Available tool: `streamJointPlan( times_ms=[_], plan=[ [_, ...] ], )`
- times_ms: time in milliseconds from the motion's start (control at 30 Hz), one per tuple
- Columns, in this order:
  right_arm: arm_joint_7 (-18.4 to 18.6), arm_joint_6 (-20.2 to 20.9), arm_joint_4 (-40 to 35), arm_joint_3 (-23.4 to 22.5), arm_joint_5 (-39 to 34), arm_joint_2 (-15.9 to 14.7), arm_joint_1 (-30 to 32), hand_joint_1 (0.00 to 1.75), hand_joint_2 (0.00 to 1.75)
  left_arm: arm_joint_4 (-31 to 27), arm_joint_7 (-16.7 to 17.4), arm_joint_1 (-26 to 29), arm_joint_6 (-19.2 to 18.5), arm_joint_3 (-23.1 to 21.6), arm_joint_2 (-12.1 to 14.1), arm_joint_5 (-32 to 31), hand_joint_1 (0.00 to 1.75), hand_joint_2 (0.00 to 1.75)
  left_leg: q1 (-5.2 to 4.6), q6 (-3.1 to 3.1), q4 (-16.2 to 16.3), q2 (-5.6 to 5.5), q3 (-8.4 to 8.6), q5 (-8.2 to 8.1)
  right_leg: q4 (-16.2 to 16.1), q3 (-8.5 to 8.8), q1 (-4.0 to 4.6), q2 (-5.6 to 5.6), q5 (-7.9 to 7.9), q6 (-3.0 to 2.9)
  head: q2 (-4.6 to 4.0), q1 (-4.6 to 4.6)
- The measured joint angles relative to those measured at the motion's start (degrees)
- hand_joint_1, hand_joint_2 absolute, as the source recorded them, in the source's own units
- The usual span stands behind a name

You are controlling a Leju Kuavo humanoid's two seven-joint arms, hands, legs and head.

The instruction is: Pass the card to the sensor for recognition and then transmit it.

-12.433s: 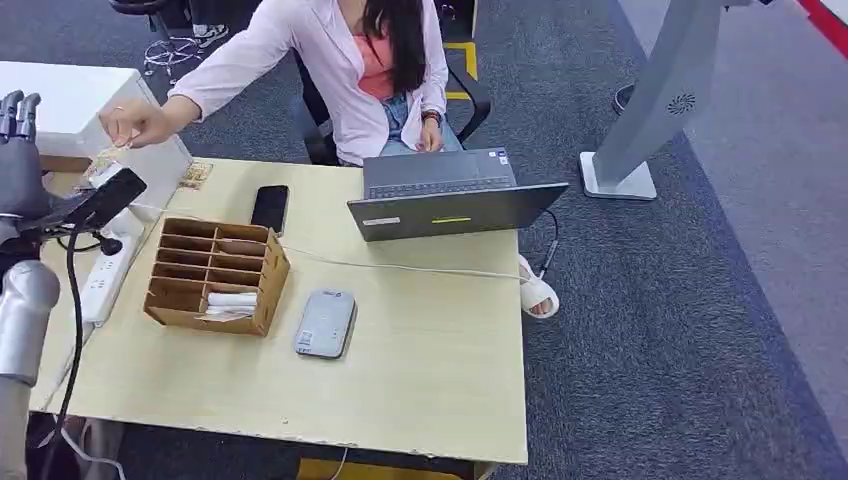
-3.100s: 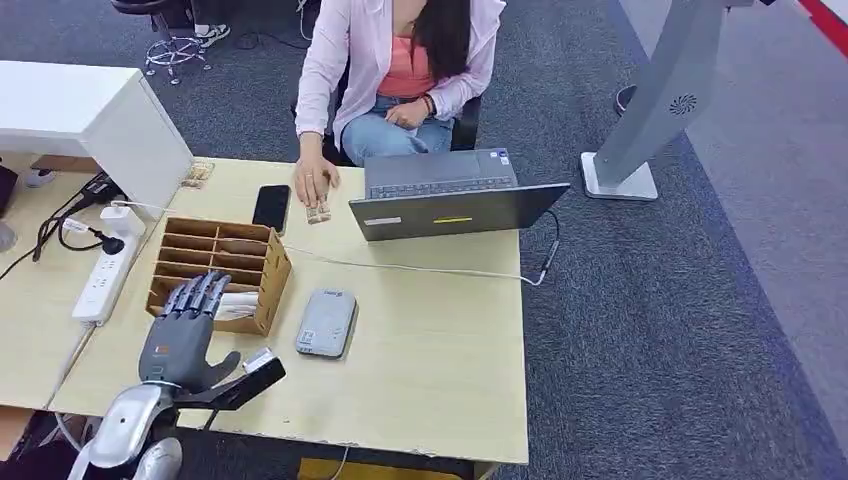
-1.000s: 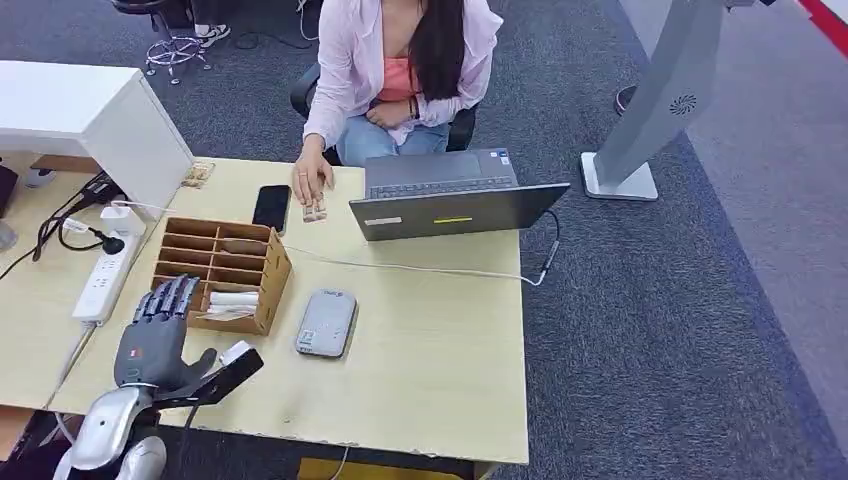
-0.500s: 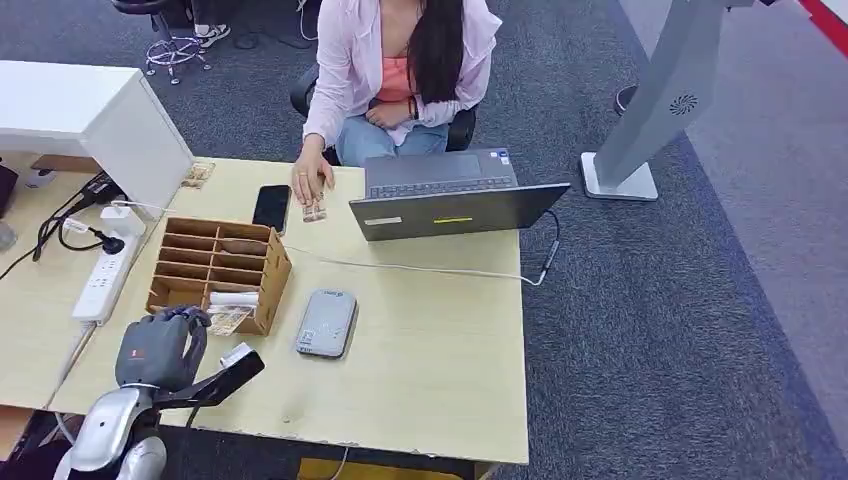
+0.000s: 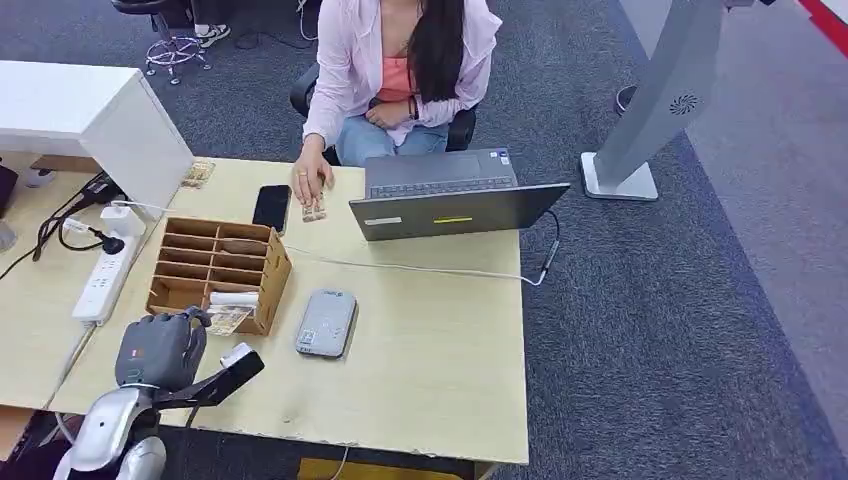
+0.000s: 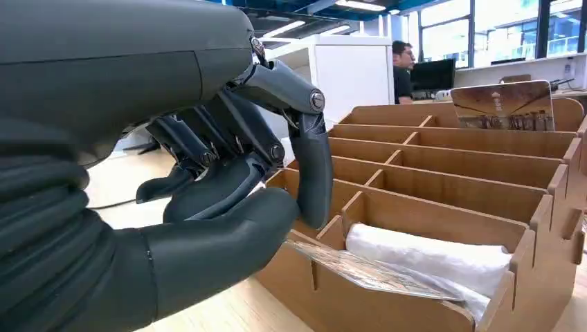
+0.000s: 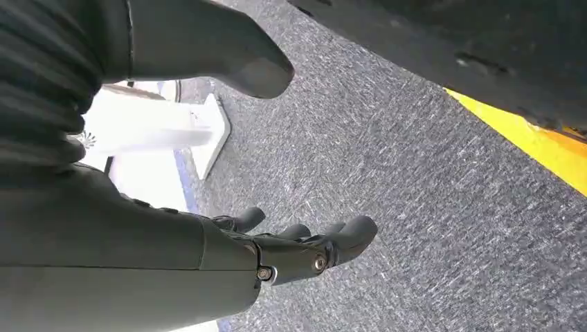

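— So where is the card (image 6: 367,271) right now?

— Lying in the nearest slot of the wooden organizer (image 5: 215,272), at the front corner, with one end sticking out over the slot's edge. From the head view it shows as a patterned slip (image 5: 229,320) just beside the left robot hand (image 5: 160,347).

— Is it gripped?

— It looks pinched. In the left wrist view the thumb lies under the card's near end and a curled finger (image 6: 313,166) comes down from above, so I judge the left robot hand (image 6: 228,187) is closed on the card, though the exact contact is partly hidden behind the thumb.

— And the right one?

— The right robot hand (image 7: 291,249) hangs over the carpet, fingers loosely apart, holding nothing.

— How far along would you say the task is?

— Early. The card is not yet lifted clear of the slot. The grey reader (image 5: 326,322) sits on the bench (image 5: 430,370) just beside the organizer, with nothing on it.

— What remains?

— Pulling the card out, holding it over the reader, then handing it on, probably to the person (image 5: 390,70) seated at the far side behind the laptop (image 5: 455,208), whose hand (image 5: 311,183) rests on the bench near a phone (image 5: 270,208).
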Motion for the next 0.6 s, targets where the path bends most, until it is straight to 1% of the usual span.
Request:
streamJointPlan(
  times_ms=[200, 267, 333, 400, 467, 600],
  plan=[
    [0.00, -0.46, 0.00, 0.02, -0.63, -0.02, -0.01, 0.00, 1.75, 0.00, -0.22, 0.02, 0.45, 0.06, 0.26, 0.13, 1.75, 1.75, 0.00, 0.00, 0.00, 0.00, 0.00, 0.00, 0.00, 0.00, 0.00, 0.00, 0.00, 0.00, 0.00, 0.00],
    [-0.15, -0.48, 0.00, 0.04, -0.85, 0.00, -0.02, 0.00, 1.75, 0.00, -0.94, 0.07, 2.04, 0.11, 0.28, 0.04, 1.75, 1.75, 0.00, 0.00, 0.00, 0.00, 0.00, 0.00, 0.00, 0.00, 0.00, 0.00, 0.00, 0.00, 0.00, 0.00],
    [-0.24, -0.39, 0.00, 0.15, -1.20, 0.00, -0.03, 0.00, 1.75, -0.26, -2.07, 0.39, 4.50, 0.28, 0.24, -0.11, 1.75, 1.75, 0.00, 0.00, 0.00, 0.00, 0.00, 0.00, 0.00, 0.00, 0.00, 0.00, 0.00, 0.00, 0.00, 0.00],
    [-0.33, -0.33, 0.00, 0.35, -1.40, 0.00, -0.02, 0.00, 1.75, -1.86, -3.02, 1.19, 6.69, 0.42, 0.22, -0.26, 1.75, 1.75, 0.00, 0.00, 0.00, 0.01, 0.00, 0.00, 0.00, 0.00, 0.00, 0.01, 0.00, 0.00, 0.00, 0.00],
    [-0.35, -0.37, 0.00, 0.52, -1.60, 0.00, -0.05, 0.00, 1.75, -3.06, -3.19, 1.46, 7.34, 0.46, 0.15, -0.26, 1.75, 1.75, 0.00, 0.00, 0.00, -0.02, -0.01, 0.00, 0.00, 0.00, 0.00, -0.02, 0.00, 0.00, 0.00, 0.02],
    [-0.37, -0.33, 0.00, 0.63, -1.68, 0.00, -0.07, 0.00, 1.75, -4.33, -3.17, 2.00, 7.39, 0.50, 0.09, -0.33, 1.75, 1.75, 0.00, 0.00, 0.00, 0.00, 0.00, 0.00, 0.00, 0.00, 0.00, -0.01, 0.00, 0.00, 0.00, 0.00]
  ],
)
